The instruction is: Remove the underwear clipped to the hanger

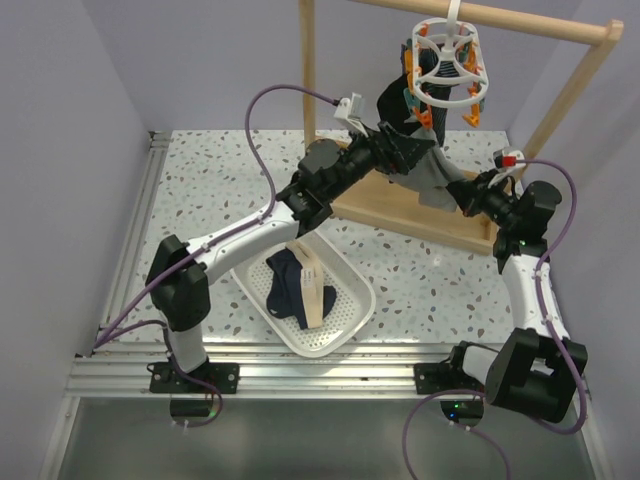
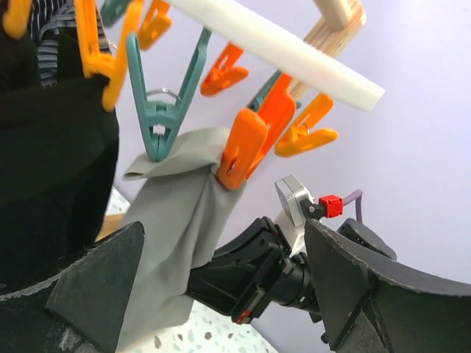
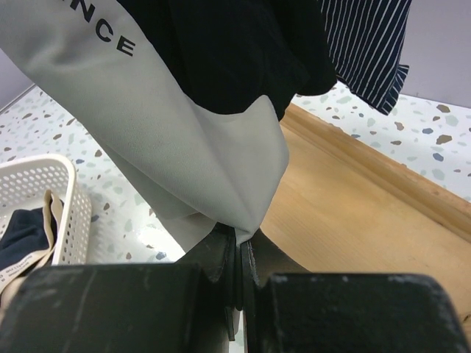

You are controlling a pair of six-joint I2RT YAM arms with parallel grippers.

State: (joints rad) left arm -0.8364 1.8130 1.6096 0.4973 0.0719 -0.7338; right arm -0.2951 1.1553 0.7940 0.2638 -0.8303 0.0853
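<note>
Left wrist view: orange clip [image 2: 243,151] on grey underwear [image 2: 176,213] sat just above the wide left claw [image 2: 223,228]; right claw [image 3: 239,246] pinched its hem.

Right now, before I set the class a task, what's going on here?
The right gripper is shut on the lower corner of the grey underwear, which an orange clip and a teal clip on the hanger hold. The left gripper hangs open just below those clips. One navy pair lies in the basket.
</note>
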